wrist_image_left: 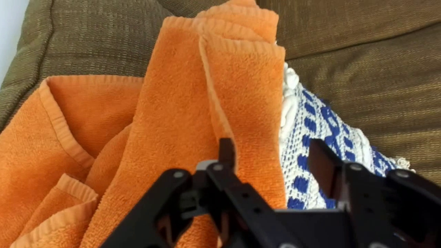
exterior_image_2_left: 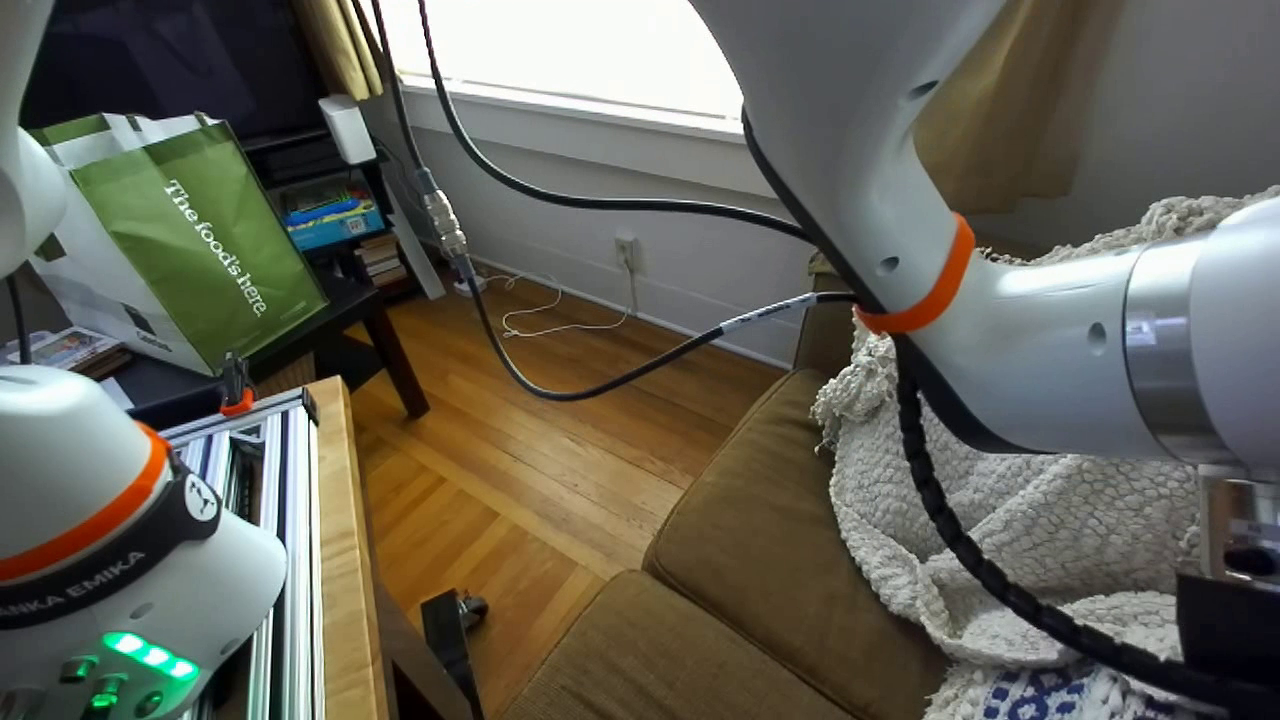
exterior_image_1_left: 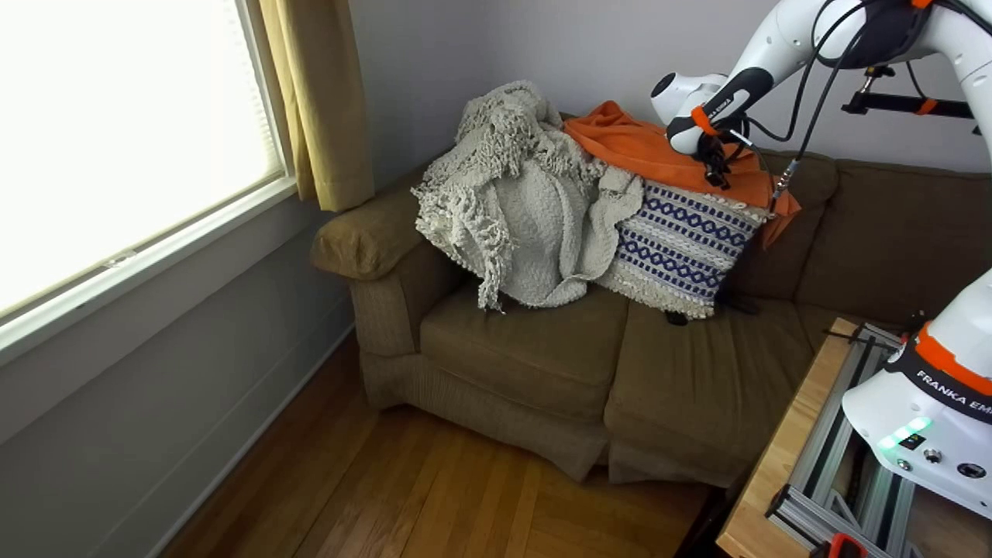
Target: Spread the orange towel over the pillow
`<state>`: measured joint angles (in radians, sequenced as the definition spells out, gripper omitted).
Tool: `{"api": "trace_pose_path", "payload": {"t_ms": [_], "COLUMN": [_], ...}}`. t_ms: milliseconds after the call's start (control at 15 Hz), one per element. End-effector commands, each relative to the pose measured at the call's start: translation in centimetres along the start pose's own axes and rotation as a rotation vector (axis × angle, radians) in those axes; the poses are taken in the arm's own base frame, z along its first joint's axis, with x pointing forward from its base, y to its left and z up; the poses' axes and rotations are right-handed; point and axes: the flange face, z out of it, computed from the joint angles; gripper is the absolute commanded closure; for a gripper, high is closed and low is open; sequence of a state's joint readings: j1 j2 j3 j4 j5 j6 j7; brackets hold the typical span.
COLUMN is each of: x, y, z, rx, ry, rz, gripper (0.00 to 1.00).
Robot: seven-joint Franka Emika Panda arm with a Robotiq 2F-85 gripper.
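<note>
The orange towel (exterior_image_1_left: pixel 632 151) lies along the top edge of the pillow and the sofa back, with one end hanging past the pillow's right corner in an exterior view. In the wrist view the towel (wrist_image_left: pixel 179 103) is folded in overlapping layers. The pillow (exterior_image_1_left: pixel 682 240), white with blue pattern bands, leans on the sofa back with most of its front uncovered. It also shows in the wrist view (wrist_image_left: pixel 310 124) and at the bottom of an exterior view (exterior_image_2_left: pixel 1040 695). My gripper (wrist_image_left: pixel 272 155) is open and empty, over the towel's edge and the pillow. Whether its fingertips touch the cloth is unclear.
A cream fringed blanket (exterior_image_1_left: pixel 535 225) lies beside the pillow, overlapping its side. The brown sofa (exterior_image_1_left: pixel 527 341) carries everything. A wooden table edge (exterior_image_1_left: pixel 783 449) with the robot base stands in front. Cables (exterior_image_2_left: pixel 620 385) hang from the arm. A green bag (exterior_image_2_left: pixel 200 240) stands farther off.
</note>
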<state>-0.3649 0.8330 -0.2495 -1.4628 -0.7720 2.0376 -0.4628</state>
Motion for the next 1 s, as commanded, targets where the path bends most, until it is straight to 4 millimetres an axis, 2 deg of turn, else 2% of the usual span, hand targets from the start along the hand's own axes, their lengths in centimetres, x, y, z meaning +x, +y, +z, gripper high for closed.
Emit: {"api": "trace_pose_path", "payload": {"t_ms": [0, 67, 200, 267, 600, 667, 733, 933], "x": [0.3, 0.3, 0.4, 0.6, 1.2, 1.4, 1.6, 2.7], "y": [-1.0, -1.2, -1.2, -1.2, -2.0, -2.3, -2.6, -4.7], "z": [0.3, 0.2, 0.0, -0.1, -0.3, -0.3, -0.4, -0.9], "rx": [0.053, 0.059, 0.062, 0.056, 0.046, 0.057, 0.067, 0.111], "ry": [-0.020, -0.023, -0.017, -0.019, -0.028, -0.025, -0.018, 0.018], "rz": [-0.029, -0.027, 0.014, 0.033, 0.072, 0.100, 0.120, 0.236], "gripper": [0.68, 0.79, 0.90, 1.00, 1.00, 0.74, 0.73, 0.51]}}
